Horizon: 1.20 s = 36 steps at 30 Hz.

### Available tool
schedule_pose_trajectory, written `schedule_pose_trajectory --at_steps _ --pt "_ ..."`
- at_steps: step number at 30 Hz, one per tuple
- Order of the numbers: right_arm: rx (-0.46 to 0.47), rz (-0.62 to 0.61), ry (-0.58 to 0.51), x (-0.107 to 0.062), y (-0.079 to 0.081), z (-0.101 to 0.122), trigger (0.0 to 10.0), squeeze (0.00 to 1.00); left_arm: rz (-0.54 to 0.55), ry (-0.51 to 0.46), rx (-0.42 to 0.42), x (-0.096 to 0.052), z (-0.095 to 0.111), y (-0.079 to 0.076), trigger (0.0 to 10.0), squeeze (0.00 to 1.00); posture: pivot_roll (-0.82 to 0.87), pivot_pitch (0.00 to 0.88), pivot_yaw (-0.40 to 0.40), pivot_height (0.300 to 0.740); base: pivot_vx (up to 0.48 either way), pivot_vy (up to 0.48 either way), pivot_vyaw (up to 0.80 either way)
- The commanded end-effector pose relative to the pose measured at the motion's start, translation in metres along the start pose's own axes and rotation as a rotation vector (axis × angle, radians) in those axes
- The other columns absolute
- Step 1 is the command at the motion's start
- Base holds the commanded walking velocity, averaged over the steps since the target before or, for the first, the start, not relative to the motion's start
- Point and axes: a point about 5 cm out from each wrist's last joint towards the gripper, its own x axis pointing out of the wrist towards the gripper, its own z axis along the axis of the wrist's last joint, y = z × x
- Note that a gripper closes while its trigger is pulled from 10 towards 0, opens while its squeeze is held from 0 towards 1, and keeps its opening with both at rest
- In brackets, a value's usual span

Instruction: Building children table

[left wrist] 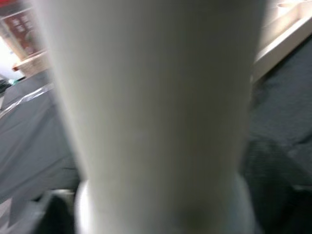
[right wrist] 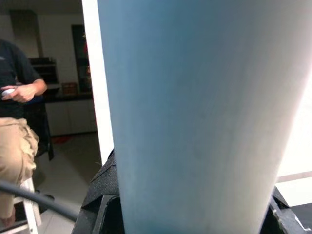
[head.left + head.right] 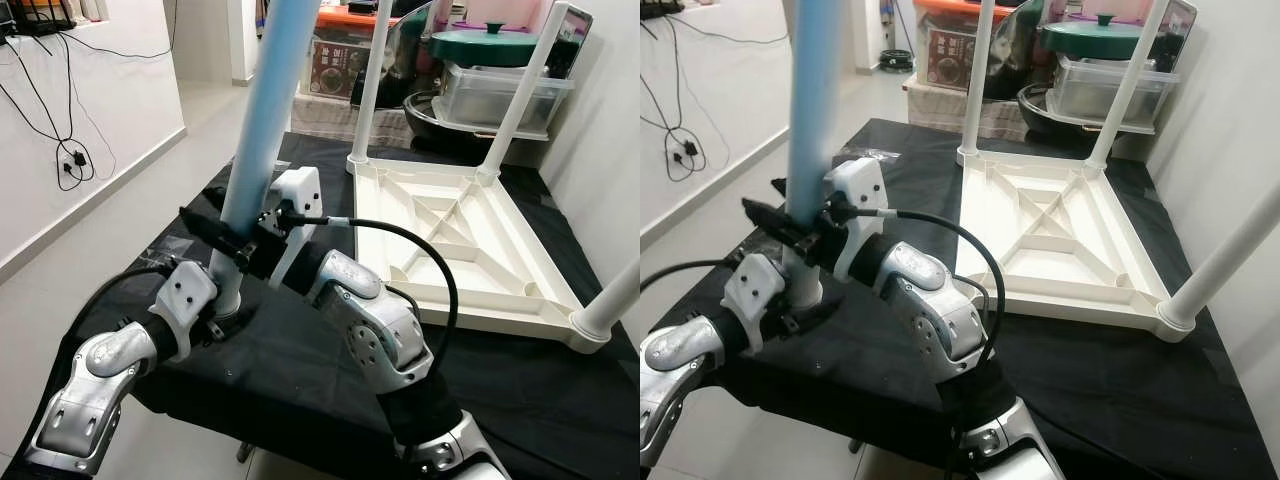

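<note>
Both end effectors clamp 1 upright white table leg [image 3: 262,120]: left end effector [image 3: 222,300] near its base, right end effector [image 3: 240,245] just above. The upturned white table frame [image 3: 450,240], bearing 3 legs, lies beside the right end effector on the black-covered tabletop [image 3: 300,380].

White wall [image 3: 90,90] with dangling cables [image 3: 68,150], pale floor [image 3: 150,190], stacked storage boxes [image 3: 500,95].

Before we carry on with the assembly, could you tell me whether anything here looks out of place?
Yes: the fourth leg is held by both grippers over the black cloth, apart from the upturned tabletop, whose other three legs already stand in their corners.
</note>
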Motion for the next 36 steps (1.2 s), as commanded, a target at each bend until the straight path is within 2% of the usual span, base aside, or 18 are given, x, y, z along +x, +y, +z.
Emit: schedule_pose_trajectory --at_steps 1,2,9,10,12,13,16,17,18,20,21,22,23,24,26,31,33,36 --pt "0.066 0.035 -0.104 0.009 0.015 0.011 0.0 0.00 -0.041 0.023 0.010 0.002 -0.006 -0.007 10.0 0.71 0.07 0.000 -0.042 0.740 0.000 0.000 0.00" --pt "0.071 0.028 -0.102 0.008 0.014 0.011 0.0 0.00 0.002 0.025 0.024 0.001 -0.008 -0.001 10.0 1.00 0.07 0.000 -0.046 0.740 0.000 0.000 0.00" --pt "0.052 -0.052 -0.098 0.003 -0.003 0.013 0.0 0.00 0.116 0.001 0.033 -0.008 -0.005 0.013 10.0 1.00 0.07 0.000 -0.049 0.740 0.000 0.000 0.00" --pt "0.034 -0.111 -0.097 0.000 -0.015 0.015 0.0 0.00 0.144 -0.018 0.024 -0.011 -0.001 0.012 10.0 1.00 0.07 0.000 -0.051 0.740 0.000 0.000 0.00" --pt "0.034 -0.111 -0.097 0.000 -0.015 0.015 0.0 0.00 0.144 -0.018 0.024 -0.011 -0.001 0.012 10.0 1.00 0.07 0.000 -0.051 0.740 0.000 0.000 0.00" --pt "-0.001 -0.187 -0.092 -0.003 -0.030 0.018 0.0 0.00 0.187 -0.044 0.012 -0.014 0.004 0.012 10.0 1.00 0.08 0.000 -0.054 0.740 0.000 0.000 0.00" --pt "-0.047 -0.261 -0.077 -0.007 -0.043 0.020 0.0 0.00 0.241 -0.057 0.006 -0.015 0.007 0.012 10.0 1.00 0.08 0.000 -0.058 0.740 0.000 0.000 0.00" --pt "-0.081 -0.379 -0.045 -0.013 -0.061 0.020 0.6 0.00 0.293 -0.071 -0.008 -0.016 0.011 0.010 10.0 1.00 0.08 0.000 -0.064 0.740 0.000 0.000 0.00" --pt "-0.107 -0.506 -0.010 -0.020 -0.079 0.019 10.0 0.00 0.309 -0.074 -0.025 -0.015 0.011 0.004 10.0 1.00 0.09 0.000 -0.065 0.740 0.000 0.000 0.00" --pt "-0.107 -0.506 -0.010 -0.020 -0.079 0.019 10.0 0.00 0.309 -0.074 -0.025 -0.015 0.011 0.004 10.0 1.00 0.09 0.000 -0.065 0.740 0.000 0.000 0.00" --pt "-0.118 -0.592 0.014 -0.026 -0.090 0.018 10.0 0.00 0.314 -0.071 -0.037 -0.014 0.011 -0.002 10.0 0.93 0.09 0.000 -0.065 0.740 0.000 0.000 0.00" --pt "-0.118 -0.592 0.014 -0.026 -0.090 0.018 10.0 0.00 0.314 -0.071 -0.037 -0.014 0.011 -0.002 10.0 0.93 0.09 0.000 -0.065 0.740 0.000 0.000 0.00" --pt "-0.132 -0.690 0.049 -0.033 -0.102 0.018 10.0 0.00 0.320 -0.054 -0.064 -0.011 0.007 -0.010 10.0 0.00 0.08 0.000 -0.067 0.740 0.000 0.000 0.00" --pt "-0.132 -0.690 0.049 -0.033 -0.102 0.018 10.0 0.00 0.320 -0.054 -0.064 -0.011 0.007 -0.010 10.0 0.00 0.08 0.000 -0.067 0.740 0.000 0.000 0.00" --pt "-0.167 -0.838 0.098 -0.045 -0.118 0.019 10.0 0.00 0.345 -0.032 -0.104 -0.007 0.001 -0.022 10.0 0.00 0.08 0.000 -0.065 0.740 0.000 0.000 0.00" --pt "-0.177 -0.913 0.130 -0.051 -0.127 0.020 10.0 0.00 0.370 -0.001 -0.101 -0.006 -0.003 -0.027 10.0 0.00 0.08 0.000 -0.064 0.740 0.000 0.000 0.00" --pt "-0.168 -0.909 0.038 -0.057 -0.134 0.032 10.0 0.00 0.418 -0.003 -0.138 -0.006 -0.005 -0.032 10.0 0.00 0.08 0.000 -0.066 0.740 0.000 0.000 0.00" --pt "-0.171 -0.921 0.021 -0.060 -0.137 0.035 10.0 0.00 0.444 -0.003 -0.147 -0.007 -0.004 -0.033 10.0 0.00 0.08 0.000 -0.066 0.740 0.000 0.000 0.00"
